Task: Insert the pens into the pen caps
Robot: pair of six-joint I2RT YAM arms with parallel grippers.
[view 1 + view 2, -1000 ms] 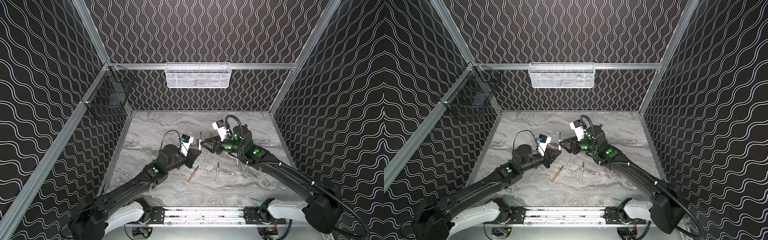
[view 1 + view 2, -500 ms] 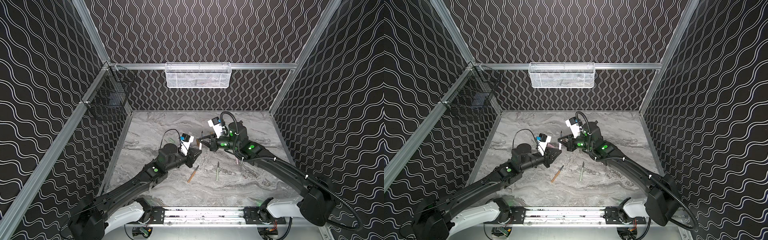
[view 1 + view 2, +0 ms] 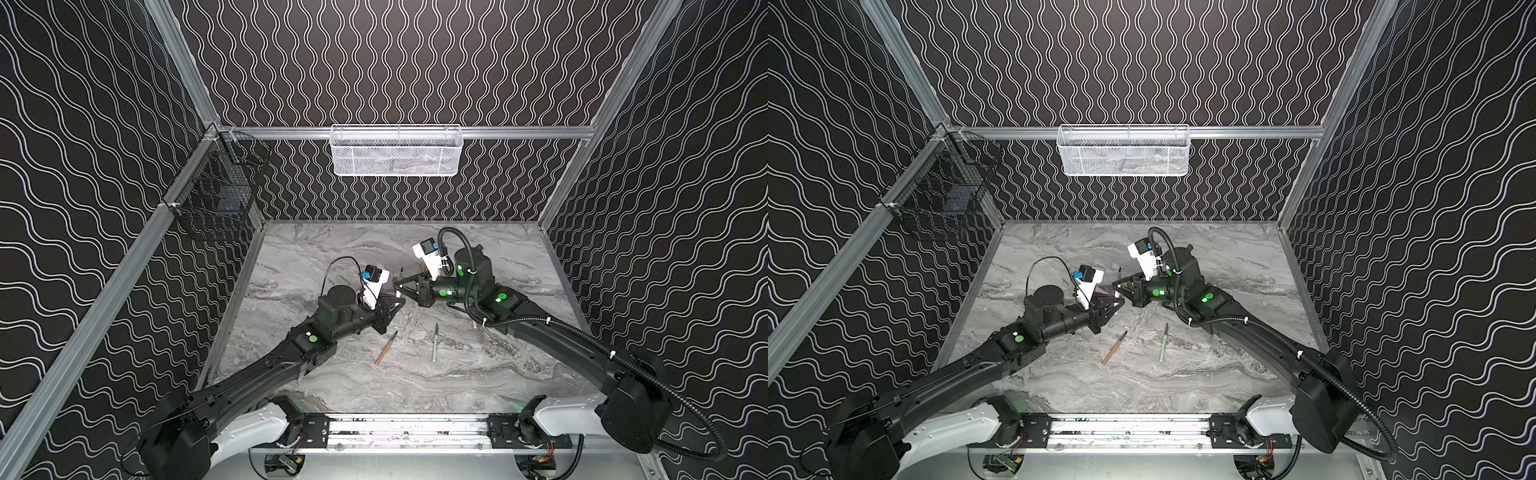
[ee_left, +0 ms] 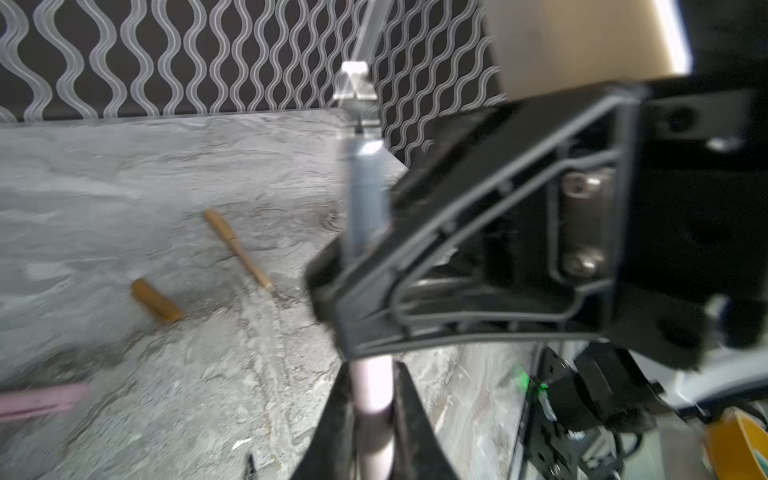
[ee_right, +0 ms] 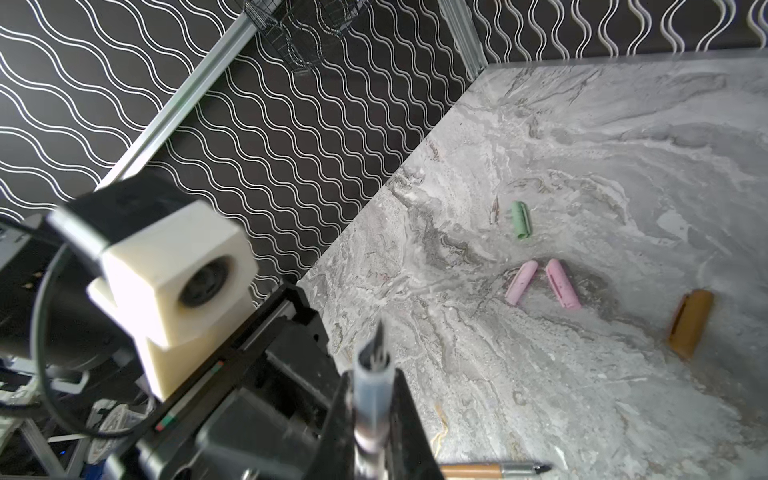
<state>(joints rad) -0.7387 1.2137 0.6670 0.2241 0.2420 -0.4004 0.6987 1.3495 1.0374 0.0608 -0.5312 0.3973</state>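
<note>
- Right gripper [image 5: 372, 384]: the black plastic fingers are pressed together on the pink pen [image 4: 371, 409]. They pinch it at the see-through grey grip section, and the thin dark tip pokes out past them.
- Left gripper [image 4: 371, 378]: also clamped on that same pen, lower down on the smooth pink barrel. So it's one pen with two grips, the grippers nose to nose.
- In both top views this happens over the middle of the worktop [image 3: 415, 386], a grey marbled slab. The pen's dark end sticks up out of the fingers.
- The tan-orange pen [image 3: 385, 348] lies flat toward the front edge from the left gripper. It sits on a slant, with its dark pointed tip aimed at the back edge.
- The pale green pen [image 3: 434, 343] lies near it on the right-edge side, not touching. It's slim and straight, and its tip also points toward the back.
- The caps show best in the right wrist view. They're all short stubby rounded tubes lying flat.
- The green cap [image 5: 521, 219] is the one nearest the back left corner.
- A pink cap [image 5: 521, 282] and a second pink cap [image 5: 563, 284] lie side by side in a loose V.
- The tan-orange cap [image 5: 690, 324] sits off on its own, apart from the pink pair.
- The left wrist view is blurry. There's something pink at its edge, and I can't tell if it's a pen or a cap.
- A white mesh basket [image 3: 397, 151] hangs on the back rail, and a black wire basket [image 3: 216, 187] hangs by the back left corner.
</note>
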